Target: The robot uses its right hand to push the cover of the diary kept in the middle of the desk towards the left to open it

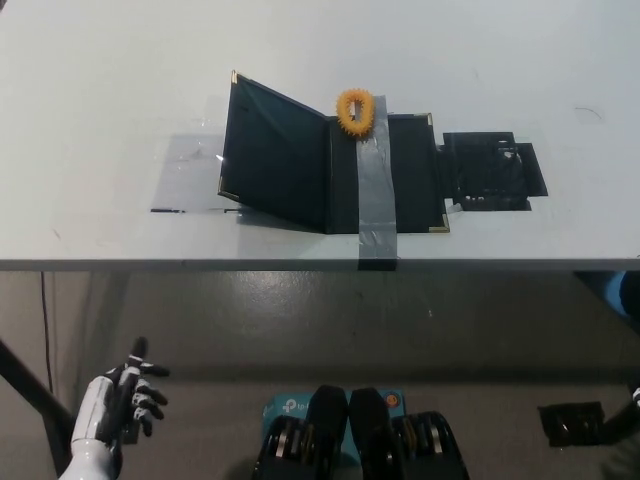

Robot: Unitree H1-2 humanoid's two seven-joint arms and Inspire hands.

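Observation:
The dark diary (410, 170) lies in the middle of the white desk (120, 80). Its cover (275, 150) stands half raised and leans to the left, with gold corners showing. A grey tape strip (373, 195) runs over the diary down to the desk's front edge. An orange spiky ring (353, 110) sits at the top of the spine. My white left hand (128, 395) hangs below the desk at the lower left, fingers apart and holding nothing. My right hand just shows at the right edge.
A black flat piece (490, 170) lies against the diary's right side. A patch of clear tape (190, 175) shines on the desk left of the cover. The desk's front edge (200, 265) crosses the picture, with grey floor below it.

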